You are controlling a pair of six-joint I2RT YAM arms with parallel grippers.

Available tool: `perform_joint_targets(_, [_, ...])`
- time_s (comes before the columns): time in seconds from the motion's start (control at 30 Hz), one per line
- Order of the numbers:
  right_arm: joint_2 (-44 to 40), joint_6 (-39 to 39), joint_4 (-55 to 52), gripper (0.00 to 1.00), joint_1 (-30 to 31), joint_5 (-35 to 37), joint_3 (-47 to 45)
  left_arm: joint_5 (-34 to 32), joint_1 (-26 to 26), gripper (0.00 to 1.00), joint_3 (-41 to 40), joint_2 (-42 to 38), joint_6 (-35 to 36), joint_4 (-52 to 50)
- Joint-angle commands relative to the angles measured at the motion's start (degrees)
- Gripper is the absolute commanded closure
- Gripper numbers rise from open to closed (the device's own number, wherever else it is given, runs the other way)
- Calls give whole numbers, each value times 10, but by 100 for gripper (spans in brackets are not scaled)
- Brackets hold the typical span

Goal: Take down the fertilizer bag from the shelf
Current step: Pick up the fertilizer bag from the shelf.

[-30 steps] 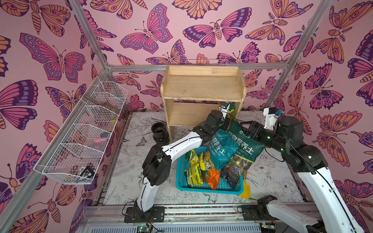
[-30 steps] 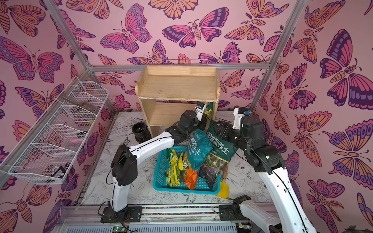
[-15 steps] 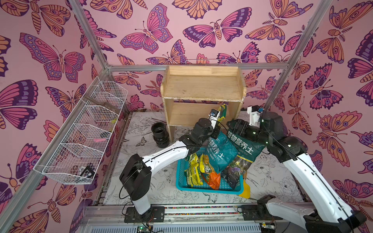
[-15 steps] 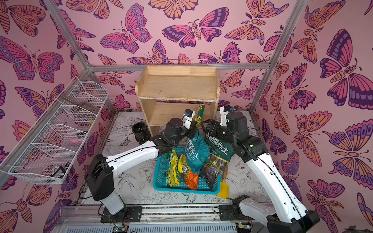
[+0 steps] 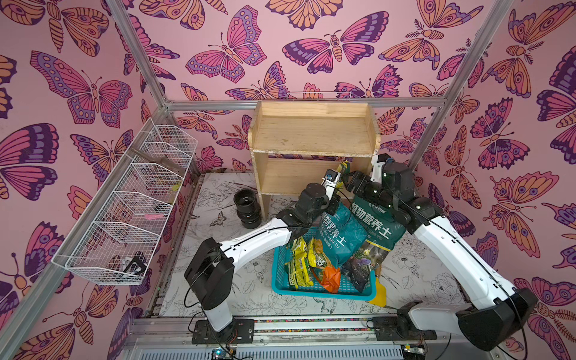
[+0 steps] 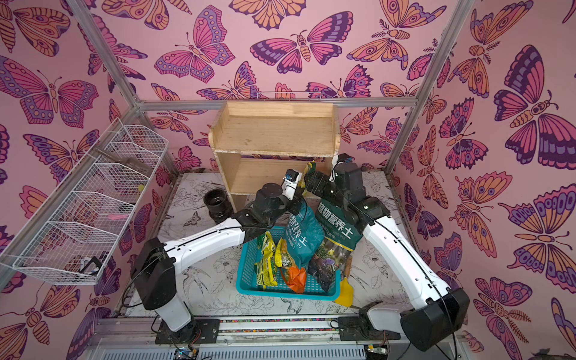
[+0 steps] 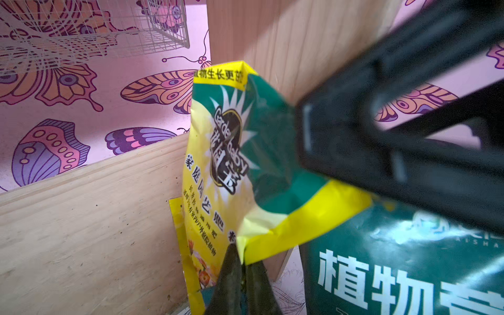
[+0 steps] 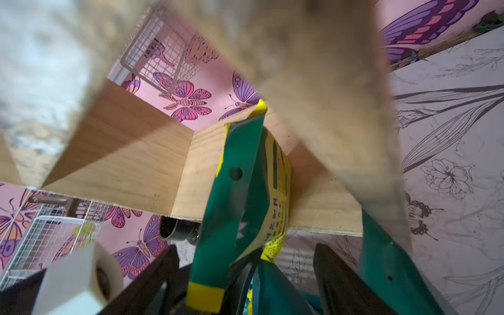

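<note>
The left gripper (image 7: 242, 274) is pinching a yellow edge of the fertilizer bag (image 7: 231, 152), its jaws closed tight on the crumpled foil. The right gripper (image 8: 245, 275) is reaching in with its jaws spread wide, one on each side of the bag, not squeezing it. The bag is off the shelf, held up in the air just in front of the right end of the lower tier. Just in front, two teal soil bags (image 5: 339, 237) are leaning out of a blue basket (image 5: 314, 291) on the table (image 5: 218, 199).
</note>
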Motion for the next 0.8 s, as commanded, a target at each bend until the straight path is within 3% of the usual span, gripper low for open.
perform_joint_targets(0.0, [23,2,34,20,7,11,33,-2,-2,100,-11,-18,10,19])
perform_joint_targets(0.13, [54,5,40,22,12,13,44,-2,-2,100,-12,-19,10,23])
perform_joint_targets(0.37, [84,9,42,40,24,13,54,-5,-2,100,-14,-23,11,27])
perform_joint_targets(0.47, [84,10,40,52,30,19,48,-4,-2,100,-13,-23,9,30])
perform_joint_targets(0.63, [70,16,48,86,32,15,27,-5,-2,100,-14,-27,7,32])
perform_joint_targets(0.67, [64,16,49,90,34,19,21,-5,-1,97,-16,-29,7,32])
perform_joint_targets(0.7, [57,15,49,94,35,23,17,-7,-2,83,-18,-32,6,31])
perform_joint_targets(0.73, [52,14,49,95,36,26,15,-8,-2,63,-22,-36,7,32])
perform_joint_targets(0.77, [45,11,51,95,37,29,11,-14,-2,36,-26,-40,3,33])
